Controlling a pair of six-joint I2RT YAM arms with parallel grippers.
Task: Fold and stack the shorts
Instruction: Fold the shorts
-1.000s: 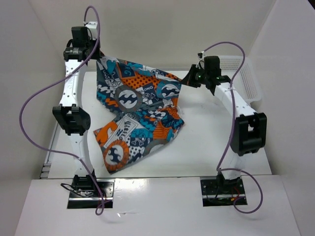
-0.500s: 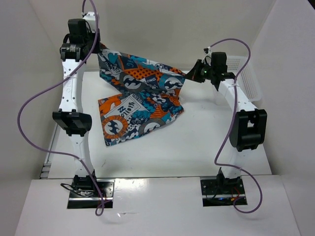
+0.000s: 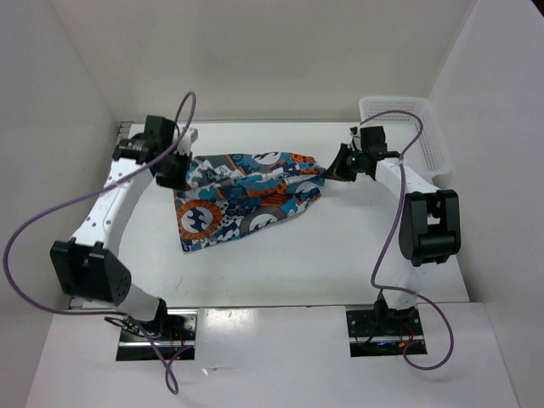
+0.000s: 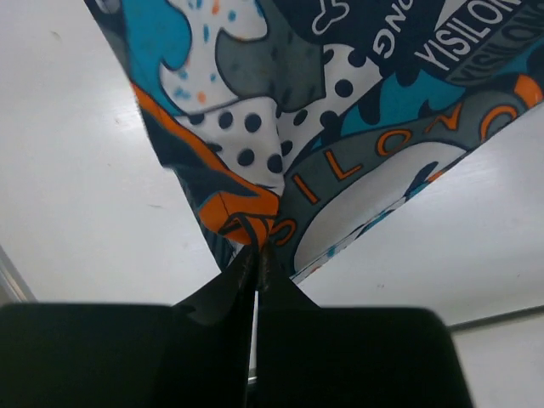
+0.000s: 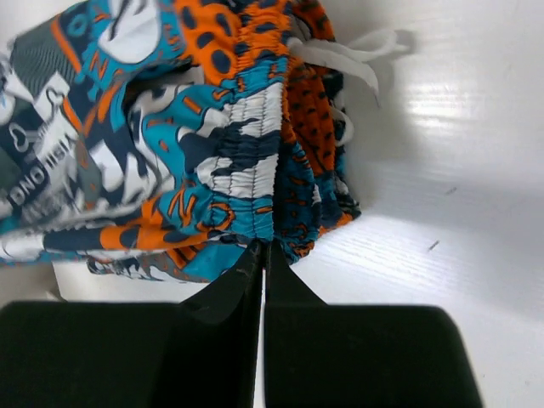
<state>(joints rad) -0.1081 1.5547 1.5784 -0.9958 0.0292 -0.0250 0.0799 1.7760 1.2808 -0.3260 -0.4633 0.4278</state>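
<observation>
The printed shorts [image 3: 242, 195] lie spread low over the white table, stretched between both arms. My left gripper [image 3: 177, 170] is shut on their left end; in the left wrist view the closed tips [image 4: 257, 246] pinch an orange hem of the shorts [image 4: 340, 144]. My right gripper [image 3: 333, 172] is shut on their right end; in the right wrist view the closed tips [image 5: 262, 248] pinch the elastic waistband of the shorts [image 5: 212, 153], with a white drawstring [image 5: 340, 55] lying beside it.
A white mesh basket [image 3: 416, 136] stands at the back right, just behind the right arm. White walls enclose the table [image 3: 340, 255] on the left, back and right.
Both grippers have come down and toward the front with the shorts. The shorts hung in the air before; now they rest on the table, folded over.
</observation>
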